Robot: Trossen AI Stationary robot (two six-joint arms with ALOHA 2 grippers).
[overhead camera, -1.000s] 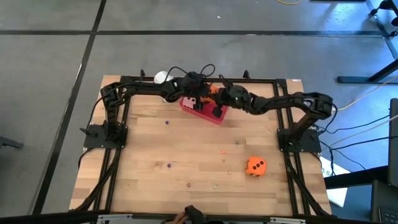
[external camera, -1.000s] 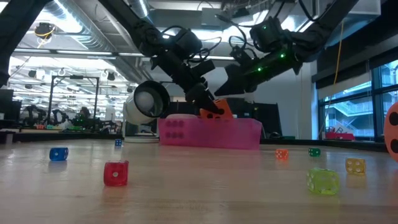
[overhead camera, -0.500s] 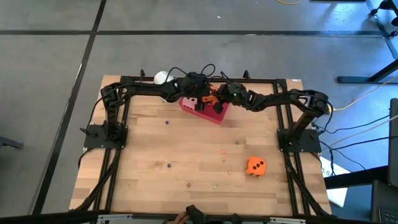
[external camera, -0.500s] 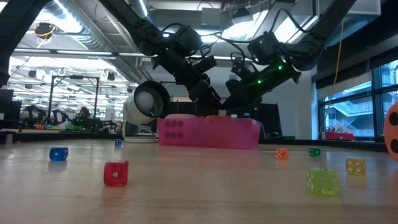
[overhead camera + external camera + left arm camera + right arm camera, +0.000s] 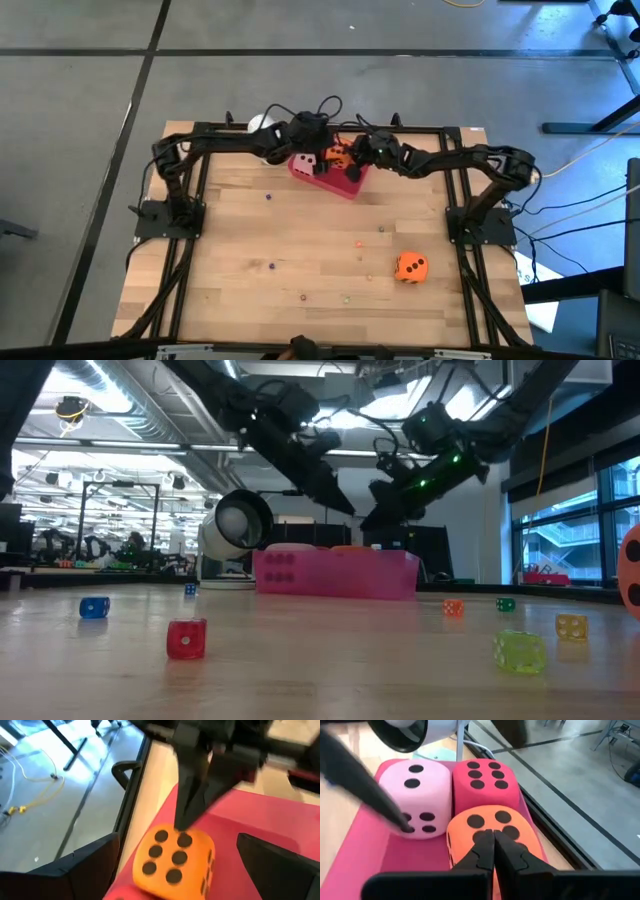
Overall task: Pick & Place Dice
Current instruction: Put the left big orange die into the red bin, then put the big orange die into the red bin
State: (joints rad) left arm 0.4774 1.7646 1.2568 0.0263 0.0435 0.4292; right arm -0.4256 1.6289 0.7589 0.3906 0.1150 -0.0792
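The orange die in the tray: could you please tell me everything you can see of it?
The orange die is a soft-looking, round-cornered cube with dark pips, lying in the pink tray at the table's far edge. Its upper face looks like six pips. It sits against the red die and close beside the pink die. The right gripper, fingers together, hangs just over its top; whether they touch is unclear. The left gripper is open above it.

No words, brands or written numerals are showing anywhere. Only pip counts are reading off the dice: the pink die [image 5: 417, 800] is showing two on top, the red die [image 5: 485, 782] six, the orange die in the tray [image 5: 175, 862] six, and the orange die on the counter [image 5: 410, 267] three.
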